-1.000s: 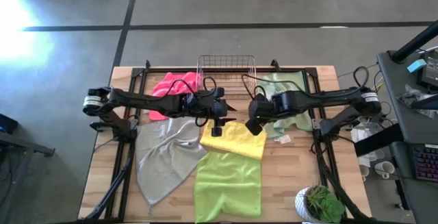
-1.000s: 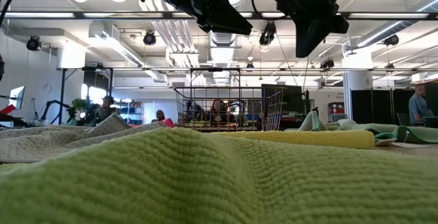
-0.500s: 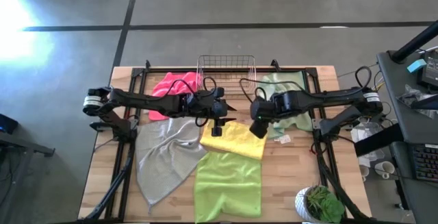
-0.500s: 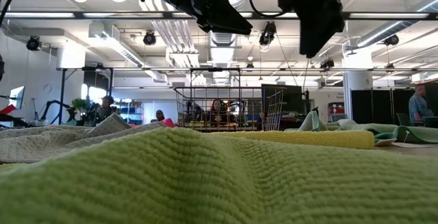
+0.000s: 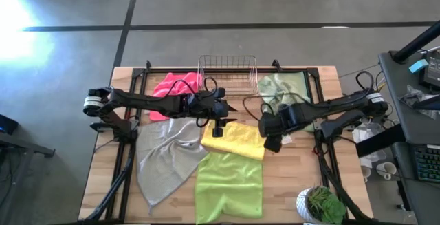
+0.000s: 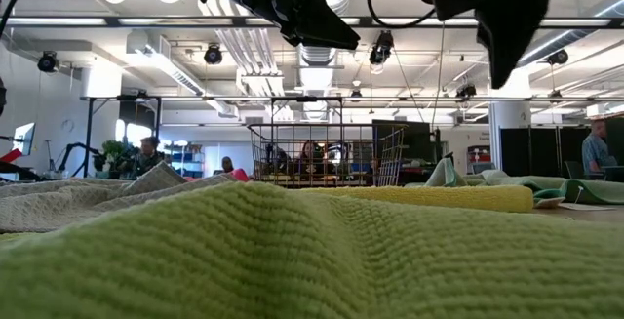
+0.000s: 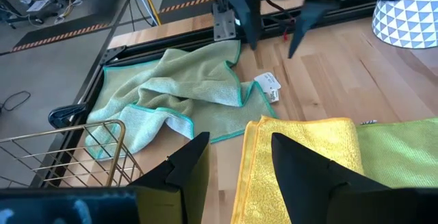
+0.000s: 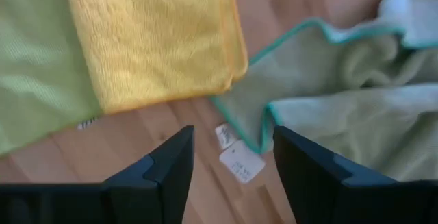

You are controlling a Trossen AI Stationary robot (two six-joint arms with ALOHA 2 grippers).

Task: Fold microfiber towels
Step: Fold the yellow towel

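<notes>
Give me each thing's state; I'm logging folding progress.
Yellow towel: folded, flat.
Lime towel: spread flat.
Grey towel: spread, rumpled.
Pink towel: crumpled.
Sage towel: crumpled.
Basket: upright.
Left gripper: open, empty.
Right gripper: open, empty.
</notes>
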